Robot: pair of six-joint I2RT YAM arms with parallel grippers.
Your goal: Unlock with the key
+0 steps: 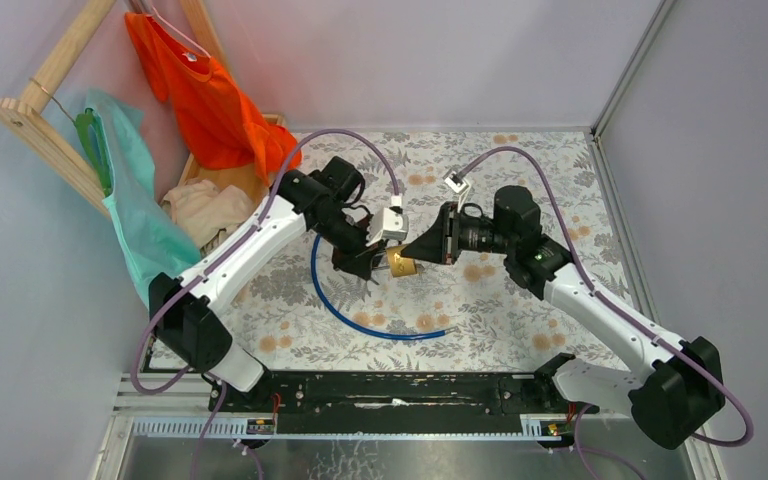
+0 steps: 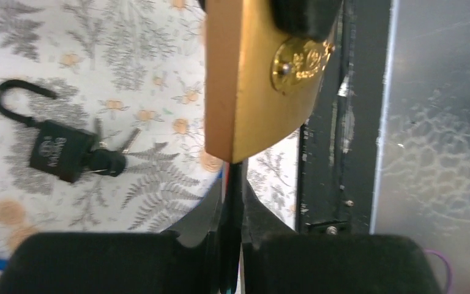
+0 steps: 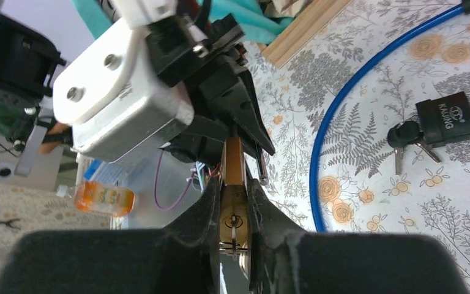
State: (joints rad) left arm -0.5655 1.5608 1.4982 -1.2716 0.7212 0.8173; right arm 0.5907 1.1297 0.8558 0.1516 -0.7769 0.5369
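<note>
Left gripper (image 1: 382, 259): clenched on the brass padlock (image 2: 257, 79) and holding it above the table at the centre of the top view. In the right wrist view its black fingers close on the padlock's upper end.
Right gripper (image 1: 422, 251): meets the brass padlock from the right of the top view. In its own camera its fingers (image 3: 211, 205) stand close on either side of the padlock's keyhole end. Whether they press on the lock, pinch something thin, or only flank it, I cannot tell.
Brass padlock: fills the upper middle of the left wrist view, with a round stamped emblem (image 2: 300, 58) on its face. The keyhole (image 3: 235, 218) shows at lower centre of the right wrist view, with a thin silver sliver just below it that is too small to identify.
Key (image 2: 108, 163): lies on the table at centre left of the left wrist view. Its black head is against the base of the black padlock (image 2: 58, 150) and its blade is hidden.
Black padlock: lies flat on the table with its shackle swung open.
Silver keys (image 2: 128, 141): lie just beside the black-headed key.
Blue cable (image 1: 360, 318): curves across the floral tablecloth (image 1: 520, 320) below the two grippers.
Upper left of the top view: an orange garment (image 1: 210, 100) and a teal garment (image 1: 135, 200) hang on a wooden rack (image 1: 45, 75).
</note>
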